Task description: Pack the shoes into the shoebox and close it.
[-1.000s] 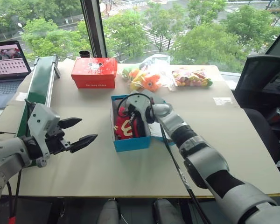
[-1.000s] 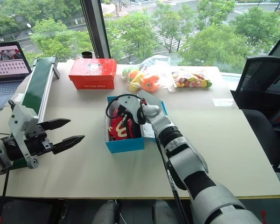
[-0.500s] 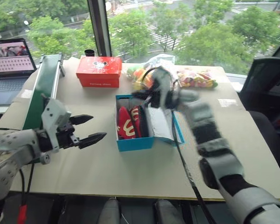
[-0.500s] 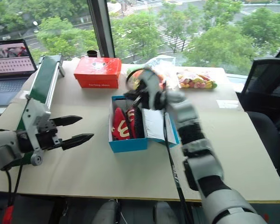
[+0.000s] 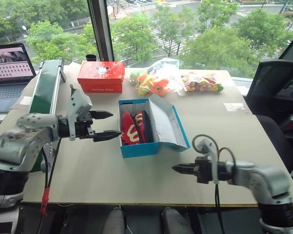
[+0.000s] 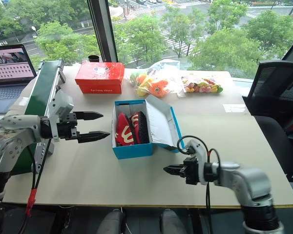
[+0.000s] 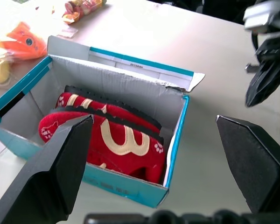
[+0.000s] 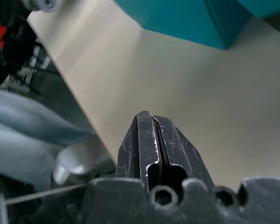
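The shoebox (image 5: 151, 127) sits mid-table (image 5: 136, 175), lid leaning open to the right, with the shoes (image 5: 135, 127) packed inside. Closing remains; the lid must be swung over. The left gripper (image 5: 105, 125) is spread wide, empty, beside the box; the right gripper (image 5: 178, 168) is pinched closed, holding nothing.

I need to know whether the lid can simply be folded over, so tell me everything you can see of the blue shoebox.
The shoebox is bright blue cardboard with a white inside, standing open near the middle of the table. Its hinged lid stays attached along the side toward the robot's right and leans outward, showing a white inner face with a blue edge. The shoes, red with yellow-gold markings, lie inside on their sides. Neither claw touches it: the left claw is open beside it, and the right claw is shut in front.
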You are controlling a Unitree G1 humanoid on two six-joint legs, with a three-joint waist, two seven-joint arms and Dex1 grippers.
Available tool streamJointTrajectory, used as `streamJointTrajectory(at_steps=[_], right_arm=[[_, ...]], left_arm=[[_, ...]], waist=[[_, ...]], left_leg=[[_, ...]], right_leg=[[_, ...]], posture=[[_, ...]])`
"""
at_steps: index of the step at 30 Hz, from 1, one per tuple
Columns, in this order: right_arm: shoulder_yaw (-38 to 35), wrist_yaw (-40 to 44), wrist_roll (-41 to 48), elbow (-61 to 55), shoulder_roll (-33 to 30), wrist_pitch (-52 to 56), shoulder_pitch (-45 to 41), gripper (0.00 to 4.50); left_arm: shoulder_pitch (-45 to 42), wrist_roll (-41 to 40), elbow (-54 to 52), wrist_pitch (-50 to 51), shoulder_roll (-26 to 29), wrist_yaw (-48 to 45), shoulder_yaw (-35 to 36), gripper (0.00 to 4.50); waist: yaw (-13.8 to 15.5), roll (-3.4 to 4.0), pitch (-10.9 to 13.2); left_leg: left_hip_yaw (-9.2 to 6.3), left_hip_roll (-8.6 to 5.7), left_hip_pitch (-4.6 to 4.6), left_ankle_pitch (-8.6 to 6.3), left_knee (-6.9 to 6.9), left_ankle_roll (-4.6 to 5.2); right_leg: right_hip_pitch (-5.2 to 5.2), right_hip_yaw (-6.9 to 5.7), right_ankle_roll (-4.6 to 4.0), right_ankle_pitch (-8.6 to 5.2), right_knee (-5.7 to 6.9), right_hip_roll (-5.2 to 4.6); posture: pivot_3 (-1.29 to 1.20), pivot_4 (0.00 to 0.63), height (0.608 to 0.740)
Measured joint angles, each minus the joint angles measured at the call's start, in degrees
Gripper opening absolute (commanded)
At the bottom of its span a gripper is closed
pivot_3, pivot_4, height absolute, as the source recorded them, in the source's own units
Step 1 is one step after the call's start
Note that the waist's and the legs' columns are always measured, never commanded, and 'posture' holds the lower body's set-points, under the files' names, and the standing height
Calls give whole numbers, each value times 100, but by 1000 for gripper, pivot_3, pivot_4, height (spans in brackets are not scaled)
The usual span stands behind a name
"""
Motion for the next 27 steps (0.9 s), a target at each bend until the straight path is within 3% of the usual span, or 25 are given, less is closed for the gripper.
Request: streamJointTrajectory(at_steps=[4, 8, 12, 16, 21, 23, 27], right_arm=[[134, -488, -405, 841, 588, -706, -96, 37], [62, -999, -1009, 2437, 1210, -2411, -729, 37], [-608, -1427, -1029, 3907, 1630, -3753, -1305, 37], [-1874, -1683, -287, 5065, 1854, -4487, -1887, 37], [-2171, -1153, 468, 4163, 1892, -4235, -1721, 37], [-2100, -985, 1163, 3273, 1843, -3404, -1729, 37], [-1670, -802, 2176, 1673, 1655, -2147, -1837, 37]], left_arm=[[-103, 169, 120, -26, -23, -170, -56, 4500], [-320, 289, 248, -27, -26, -343, -147, 4500], [-410, 410, 311, -43, -18, -446, -148, 4500], [-446, 428, 316, -43, -10, -526, -144, 4500], [-450, 487, 319, -39, -2, -541, -137, 4500], [-453, 486, 317, -36, -3, -590, -137, 4500], [-446, 486, 306, -25, 4, -642, -133, 4500]], waist=[[7, -1, 2], [-45, -46, -21], [-56, -54, -22], [5, -55, -19], [51, -12, 5], [11, 1, 13], [-29, 2, 14]], left_leg=[[-1, -2, -14, -1, 2, 0], [-3, 5, 13, -1, 13, 0], [1, 2, 68, 2, 23, -3], [3, -2, 93, -19, 11, -36], [11, -5, -1, 20, 5, 24], [15, -4, -44, 19, 3, 24], [12, -3, -47, 11, -18, 32]], right_leg=[[-6, 0, 4, 0, -2, -2], [25, -4, 15, 13, -13, 3], [104, 1, 19, 33, -36, -1], [125, 1, -16, 13, -62, -9], [41, 13, 16, 19, -9, -6], [-18, 19, -18, 30, 32, -3], [-42, 15, -29, 0, 60, 1]], posture=[[0, 150, 739], [0, 150, 739], [0, 150, 739], [0, 150, 739], [0, 150, 739], [0, 150, 739], [0, 150, 739]])
